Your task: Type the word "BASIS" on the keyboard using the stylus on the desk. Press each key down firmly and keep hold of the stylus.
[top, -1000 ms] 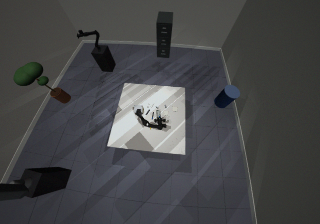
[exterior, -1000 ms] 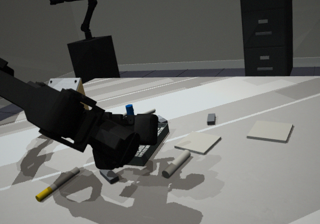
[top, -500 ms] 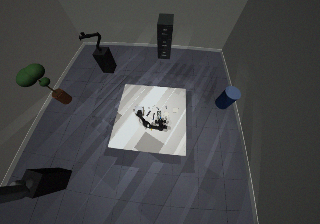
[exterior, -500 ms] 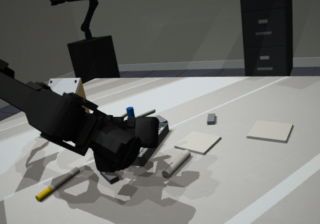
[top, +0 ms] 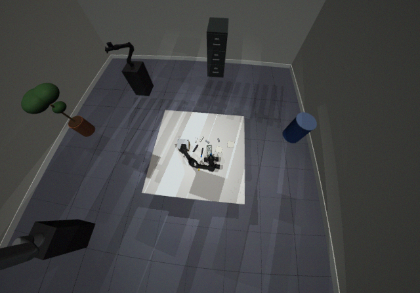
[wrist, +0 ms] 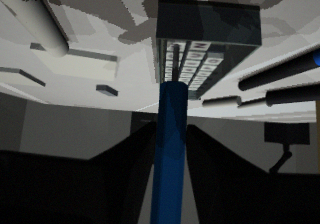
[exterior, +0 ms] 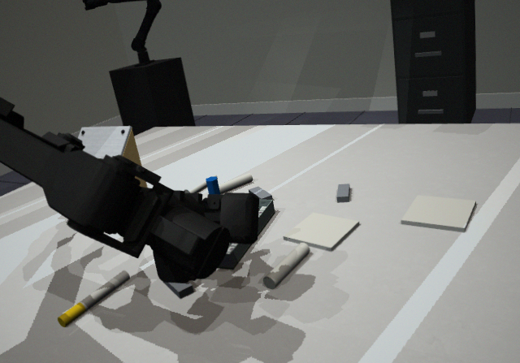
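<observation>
The blue stylus (wrist: 172,104) (exterior: 212,185) stands roughly upright, its thin dark tip pointing at the keyboard. My gripper (wrist: 171,129) is shut on the stylus, one dark finger on each side of its blue barrel. The dark green keyboard (wrist: 210,24) (exterior: 265,216) (top: 209,148) with pale keys lies below the tip. In the wrist view the tip is over the key rows on the left side. Which key it is at, and whether it touches, I cannot tell. In the exterior view the arm hides the tip, the fingers and much of the keyboard.
A pale cylinder (exterior: 289,265) and a cream pad (exterior: 323,230) lie right of the keyboard, with another pad (exterior: 439,212) beyond. A yellow-ended marker (exterior: 94,298) and a grey block (exterior: 181,288) lie nearer. Dark pens (wrist: 280,71) lie on the other side. A grey-topped box (top: 183,143) stands left.
</observation>
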### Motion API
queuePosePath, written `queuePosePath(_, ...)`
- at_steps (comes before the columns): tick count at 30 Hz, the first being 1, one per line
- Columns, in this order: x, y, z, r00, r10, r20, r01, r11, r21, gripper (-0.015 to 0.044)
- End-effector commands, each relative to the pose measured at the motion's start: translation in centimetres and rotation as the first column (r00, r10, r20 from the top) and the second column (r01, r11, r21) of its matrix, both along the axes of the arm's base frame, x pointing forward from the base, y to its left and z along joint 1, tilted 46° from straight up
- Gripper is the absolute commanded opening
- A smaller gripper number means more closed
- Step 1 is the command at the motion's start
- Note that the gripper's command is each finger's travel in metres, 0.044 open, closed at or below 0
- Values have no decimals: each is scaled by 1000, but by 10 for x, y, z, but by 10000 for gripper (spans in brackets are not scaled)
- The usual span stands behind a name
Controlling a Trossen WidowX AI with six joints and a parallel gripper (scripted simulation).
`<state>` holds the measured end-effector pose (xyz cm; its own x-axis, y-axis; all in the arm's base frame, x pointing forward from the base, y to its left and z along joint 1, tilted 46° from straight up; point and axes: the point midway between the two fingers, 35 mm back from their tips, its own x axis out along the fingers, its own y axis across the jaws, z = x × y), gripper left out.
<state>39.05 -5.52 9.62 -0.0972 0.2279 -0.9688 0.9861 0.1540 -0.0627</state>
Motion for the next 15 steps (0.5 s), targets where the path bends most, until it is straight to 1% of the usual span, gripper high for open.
queuePosePath(1,0,-2,-2,1000,6,-1,-6,1000,-5,81)
queuePosePath(15,0,-5,-4,1000,6,-1,-6,1000,-5,81)
